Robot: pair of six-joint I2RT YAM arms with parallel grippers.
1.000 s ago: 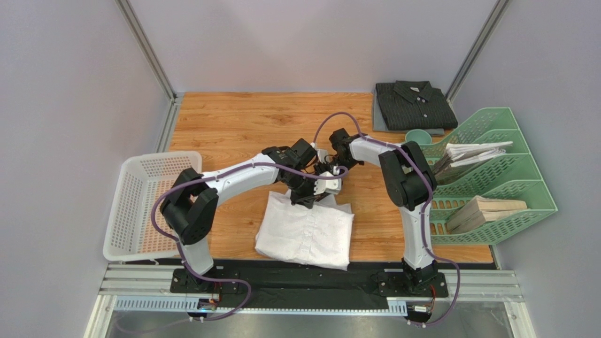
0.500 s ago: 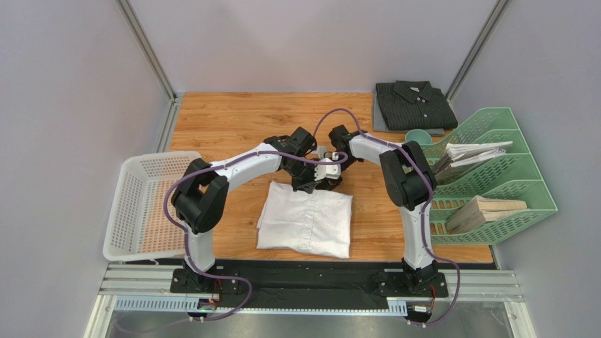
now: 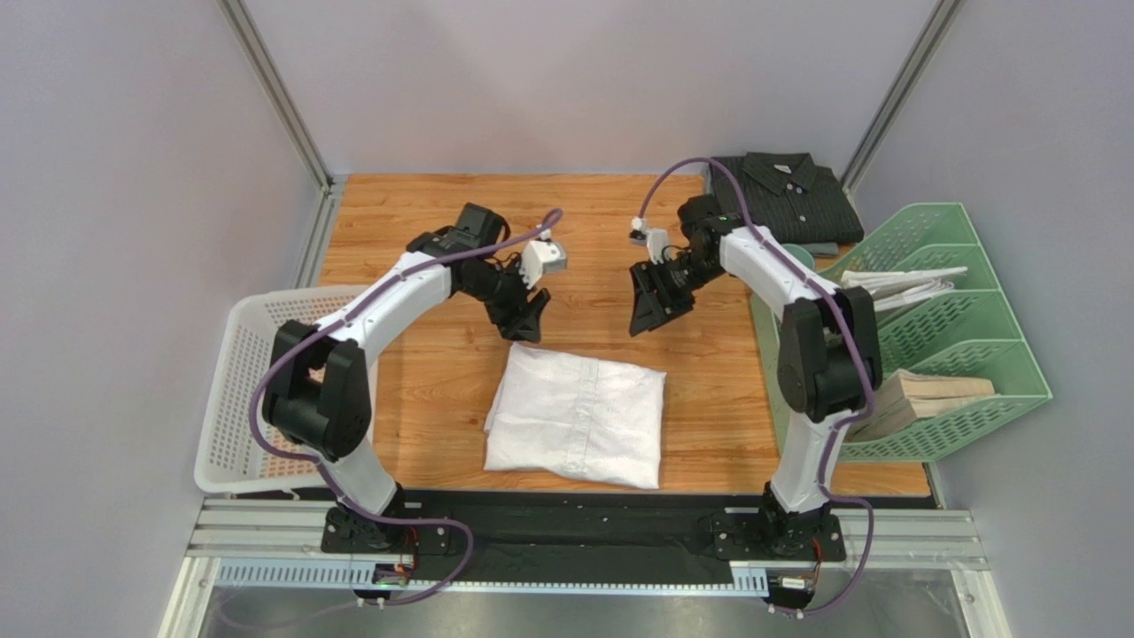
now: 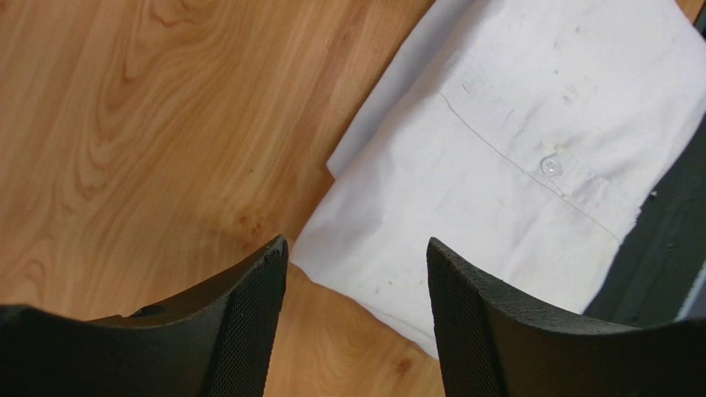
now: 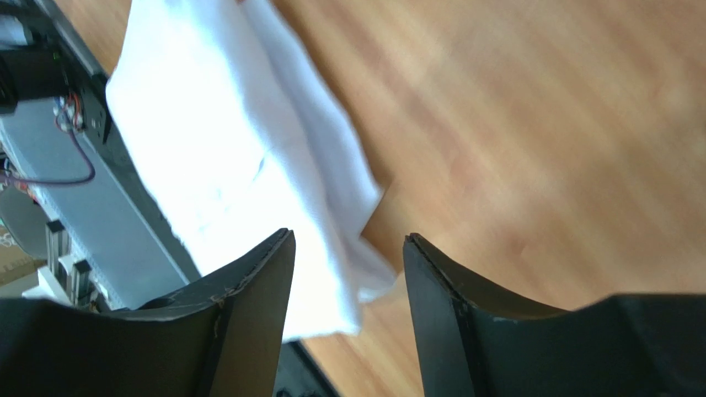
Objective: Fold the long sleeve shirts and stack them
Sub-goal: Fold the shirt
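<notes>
A white long sleeve shirt (image 3: 576, 422) lies folded into a rough rectangle on the wooden table, near the front edge. The same white shirt (image 4: 514, 165) fills the upper right of the left wrist view, and the white shirt (image 5: 224, 149) also shows in the right wrist view. A dark striped shirt (image 3: 780, 200) lies folded at the back right corner. My left gripper (image 3: 530, 317) hangs open above the table just beyond the white shirt's far left corner. My right gripper (image 3: 648, 314) hangs open beyond its far right corner. Neither holds anything.
A white mesh basket (image 3: 273, 386) stands at the left edge of the table. A green file rack (image 3: 932, 339) with papers and a brown folder stands at the right. Grey walls close in the back and sides.
Both grippers have let go of the white shirt's far edge and opened. Both arms have lifted and drawn apart, the left toward the back left, the right toward the back right. The shirt lies flat.
</notes>
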